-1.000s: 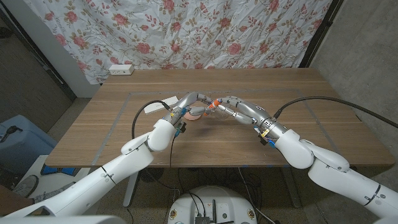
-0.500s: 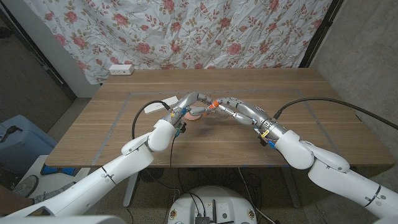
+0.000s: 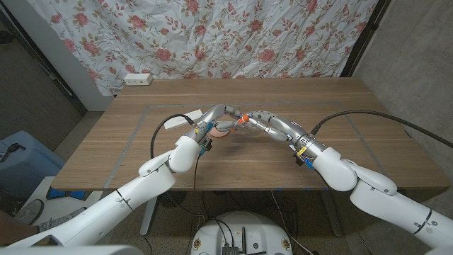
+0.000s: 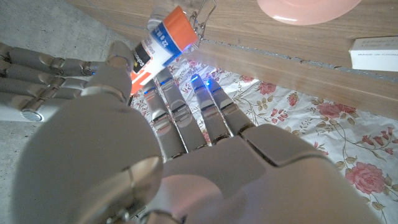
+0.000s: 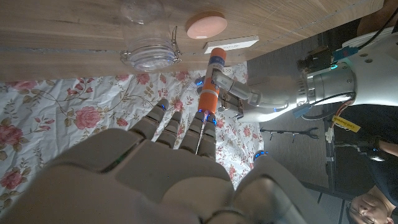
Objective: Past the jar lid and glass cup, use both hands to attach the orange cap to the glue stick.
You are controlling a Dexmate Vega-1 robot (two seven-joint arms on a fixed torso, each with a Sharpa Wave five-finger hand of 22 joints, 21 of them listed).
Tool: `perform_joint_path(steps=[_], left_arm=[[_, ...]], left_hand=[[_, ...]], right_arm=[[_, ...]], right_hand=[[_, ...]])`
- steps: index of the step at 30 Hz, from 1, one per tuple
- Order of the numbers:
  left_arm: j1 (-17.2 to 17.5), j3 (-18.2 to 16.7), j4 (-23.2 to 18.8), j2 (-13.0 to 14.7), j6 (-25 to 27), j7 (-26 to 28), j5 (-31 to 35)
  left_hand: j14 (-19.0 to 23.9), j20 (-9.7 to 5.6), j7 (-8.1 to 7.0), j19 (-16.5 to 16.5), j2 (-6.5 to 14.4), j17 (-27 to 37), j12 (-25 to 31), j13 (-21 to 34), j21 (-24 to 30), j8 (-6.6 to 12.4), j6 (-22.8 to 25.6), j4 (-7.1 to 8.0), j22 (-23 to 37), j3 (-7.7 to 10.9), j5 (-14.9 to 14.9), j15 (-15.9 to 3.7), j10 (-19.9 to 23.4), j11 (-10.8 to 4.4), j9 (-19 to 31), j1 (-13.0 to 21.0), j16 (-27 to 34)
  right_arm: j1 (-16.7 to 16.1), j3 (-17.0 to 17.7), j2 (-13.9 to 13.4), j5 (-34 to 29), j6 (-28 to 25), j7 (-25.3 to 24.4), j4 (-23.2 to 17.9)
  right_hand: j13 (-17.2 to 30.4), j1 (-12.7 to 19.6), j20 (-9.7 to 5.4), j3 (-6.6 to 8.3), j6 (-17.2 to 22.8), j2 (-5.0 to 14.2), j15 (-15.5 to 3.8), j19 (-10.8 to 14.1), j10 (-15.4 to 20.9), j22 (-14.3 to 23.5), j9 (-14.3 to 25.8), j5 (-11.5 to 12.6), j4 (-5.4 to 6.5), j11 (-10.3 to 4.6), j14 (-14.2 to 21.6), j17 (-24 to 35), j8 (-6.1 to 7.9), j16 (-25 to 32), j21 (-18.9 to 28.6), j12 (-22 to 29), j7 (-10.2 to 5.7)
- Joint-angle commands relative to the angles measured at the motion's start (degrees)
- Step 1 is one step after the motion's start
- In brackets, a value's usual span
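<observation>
Both hands met over the middle of the wooden bench (image 3: 340, 106), left hand (image 3: 221, 118) clamped on the white-labelled glue stick (image 4: 163, 45), right hand (image 3: 263, 120) open and empty beside it.

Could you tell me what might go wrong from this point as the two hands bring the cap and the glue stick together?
The left hand grips the glue stick only near one end, so a skewed push from the open, empty right hand could lever it loose. Both meet in mid-air above the glass cup and pink jar lid; a dropped piece might strike them.
</observation>
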Motion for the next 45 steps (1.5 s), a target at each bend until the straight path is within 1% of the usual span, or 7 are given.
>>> perform_joint_path(steps=[1,2,7,13,20,28,45], left_arm=[[-0.1,0.1,-0.1,-0.2,1.0,-0.1,0.4],[-0.3,0.1,0.1,-0.1,0.3,-0.1,0.2],[-0.3,0.2,0.1,-0.3,1.0,-0.1,0.3],[-0.6,0.2,0.5,-0.2,0.3,-0.4,0.0],[-0.3,0.1,0.1,0.1,0.7,-0.8,-0.4],[-0.1,-0.2,-0.4,0.5,1.5,-1.4,-1.0],[0.1,-0.5,-0.7,1.3,0.7,-1.5,-1.0]], left_hand=[[0.7,-0.48,2.75,0.6,4.3,0.1,0.3,0.3,0.2,0.74,4.7,1.84,0.2,2.25,0.1,-9.25,3.4,-2.68,0.3,2.5,0.6],[0.7,-0.47,2.77,0.6,4.2,0.1,0.3,0.3,0.2,0.74,4.7,1.84,0.2,2.24,0.1,-9.26,3.4,-2.68,0.3,2.6,0.6],[0.7,-0.50,2.76,0.5,4.2,0.1,0.3,0.3,0.1,0.70,4.7,1.82,0.2,2.22,0.1,-9.28,3.6,-2.70,0.3,2.8,0.5],[0.8,-0.56,2.82,0.5,4.1,0.1,0.3,0.3,0.1,0.72,4.8,1.86,0.2,2.15,0.1,-9.26,3.7,-2.68,0.3,2.9,0.5],[0.9,-0.56,2.80,0.5,3.9,0.1,0.2,0.3,0.1,0.70,4.9,1.87,0.2,1.98,0.0,-9.18,3.7,-2.70,0.3,3.0,0.4],[0.8,-0.34,2.62,0.3,3.5,-0.1,-0.2,0.3,0.0,0.35,4.2,2.30,0.2,1.67,0.0,-8.66,3.2,-2.70,0.3,2.5,0.1],[0.6,-0.25,2.39,0.2,3.2,-0.2,-0.6,0.2,0.0,0.18,4.0,2.60,0.2,1.51,0.0,-8.65,2.6,-2.63,0.4,1.7,-0.3]], right_arm=[[0.5,-0.5,-0.2,0.5,0.4,1.0,0.3],[0.6,-0.5,-0.2,0.5,0.4,1.0,0.3],[0.8,-0.6,0.0,0.4,0.1,1.0,0.4],[1.0,-0.8,0.0,0.4,0.1,1.3,0.4],[0.2,0.4,-0.2,1.5,0.0,0.3,0.3],[0.6,0.4,0.3,1.7,0.1,-0.2,0.8],[-0.6,2.2,0.2,1.8,-0.2,-2.5,0.5]], right_hand=[[0.2,-0.8,0.36,0.14,0.8,2.50,-1.07,0.0,0.9,0.2,0.2,0.2,0.53,0.11,0.5,0.1,0.54,0.2,0.2,0.3,0.06],[0.2,-0.9,0.35,0.15,0.9,2.48,-1.05,0.0,1.0,0.2,0.2,0.3,0.55,0.17,0.5,0.1,0.57,0.2,0.2,0.4,0.08],[0.2,-1.1,0.36,0.19,1.1,2.44,-1.01,0.0,1.1,0.2,0.2,0.3,0.62,0.19,0.6,0.1,0.56,0.2,0.2,0.3,0.16],[0.2,-1.3,0.37,0.24,1.4,2.38,-0.97,-0.1,1.4,0.2,0.2,0.3,0.71,0.17,0.7,0.0,0.60,0.2,0.1,0.4,0.14],[0.2,-1.5,0.39,0.32,1.2,2.35,-1.02,-0.3,1.2,0.2,0.2,0.3,0.76,0.21,0.7,0.0,0.46,0.2,0.1,0.2,0.17],[0.2,-1.7,0.34,0.52,0.8,2.31,-1.05,-0.3,0.7,0.2,0.2,0.4,0.75,0.30,0.8,-0.1,0.21,0.2,0.1,-0.1,0.14],[0.2,-1.9,0.30,1.00,0.6,2.16,-1.01,0.1,0.2,0.2,0.2,0.5,0.55,0.23,0.9,-0.4,-0.01,0.1,0.3,-0.4,0.11]])
